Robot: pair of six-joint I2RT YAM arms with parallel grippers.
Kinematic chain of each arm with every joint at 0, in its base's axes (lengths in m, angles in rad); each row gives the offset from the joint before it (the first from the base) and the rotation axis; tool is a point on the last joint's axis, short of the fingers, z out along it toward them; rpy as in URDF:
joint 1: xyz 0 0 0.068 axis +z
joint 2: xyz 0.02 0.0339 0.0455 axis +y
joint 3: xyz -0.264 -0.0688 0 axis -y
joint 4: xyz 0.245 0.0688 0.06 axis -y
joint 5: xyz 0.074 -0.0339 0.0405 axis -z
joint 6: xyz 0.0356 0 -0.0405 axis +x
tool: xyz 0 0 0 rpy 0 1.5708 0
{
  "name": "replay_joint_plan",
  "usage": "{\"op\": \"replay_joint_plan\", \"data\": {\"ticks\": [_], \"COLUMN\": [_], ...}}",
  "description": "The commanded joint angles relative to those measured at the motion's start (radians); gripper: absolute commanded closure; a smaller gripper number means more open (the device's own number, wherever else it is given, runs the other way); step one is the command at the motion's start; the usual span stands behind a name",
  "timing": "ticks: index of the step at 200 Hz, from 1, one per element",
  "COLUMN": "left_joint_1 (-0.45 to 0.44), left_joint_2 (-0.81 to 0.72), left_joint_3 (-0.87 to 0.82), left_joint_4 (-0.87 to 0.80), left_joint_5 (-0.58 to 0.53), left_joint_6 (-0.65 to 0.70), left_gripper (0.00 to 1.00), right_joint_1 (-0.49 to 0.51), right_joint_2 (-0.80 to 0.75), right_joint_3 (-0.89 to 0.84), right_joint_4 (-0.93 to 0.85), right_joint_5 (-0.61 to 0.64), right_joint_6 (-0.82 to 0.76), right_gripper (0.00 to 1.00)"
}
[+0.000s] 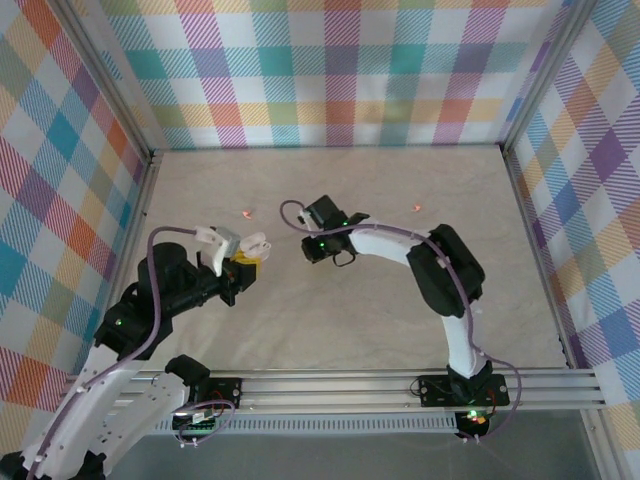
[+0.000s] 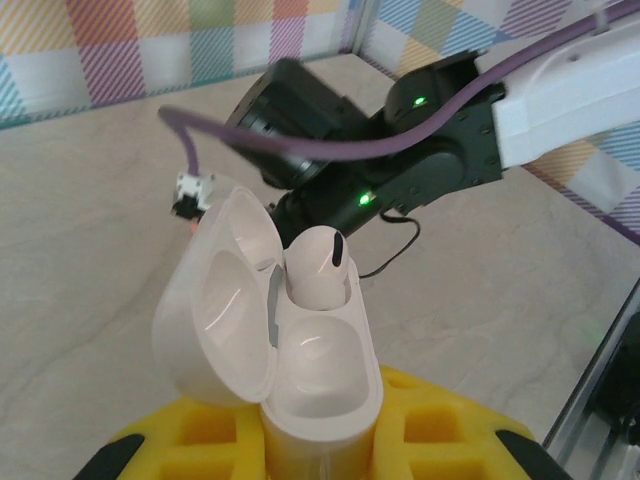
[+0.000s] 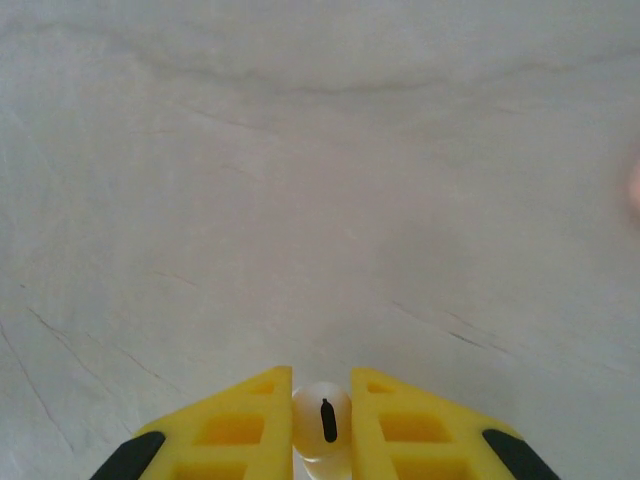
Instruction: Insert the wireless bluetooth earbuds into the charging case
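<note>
Charging case (image 2: pixel 300 380) is being clamped upright between the left gripper's (image 2: pixel 320 445) yellow fingers (image 2: pixel 470 430), with its lid (image 2: pixel 215 300) hanging open beside them. Just past the fingertips, one earbud (image 2: pixel 318 265) is being cradled in the far well. The second earbud (image 3: pixel 322 425) is being pinched between the right gripper's (image 3: pixel 321 395) fingertips. If it is being carried tilted, the empty nearer well could be missed and the bud dropped.
</note>
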Motion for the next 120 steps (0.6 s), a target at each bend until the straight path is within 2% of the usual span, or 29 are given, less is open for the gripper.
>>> {"op": "replay_joint_plan", "data": {"ticks": [1, 47, 120], "left_joint_1": [0.006, 0.005, 0.001], "left_joint_2": [0.041, 0.139, 0.309], "left_joint_3": [-0.021, -0.075, -0.09], "left_joint_4": [0.123, 0.321, 0.5], "left_joint_5": [0.069, 0.172, 0.316], "left_joint_6": [-0.018, -0.002, 0.078], "left_gripper": [1.0, 1.0, 1.0], "right_joint_1": [-0.016, -0.086, -0.098], "right_joint_2": [-0.111, -0.305, -0.599], "right_joint_3": [-0.048, -0.12, -0.161], "right_joint_4": [0.05, 0.025, -0.057], "right_joint_5": [-0.036, -0.052, 0.012], "right_joint_6": [0.002, -0.059, -0.252], "right_gripper": [0.84, 0.86, 0.86]}}
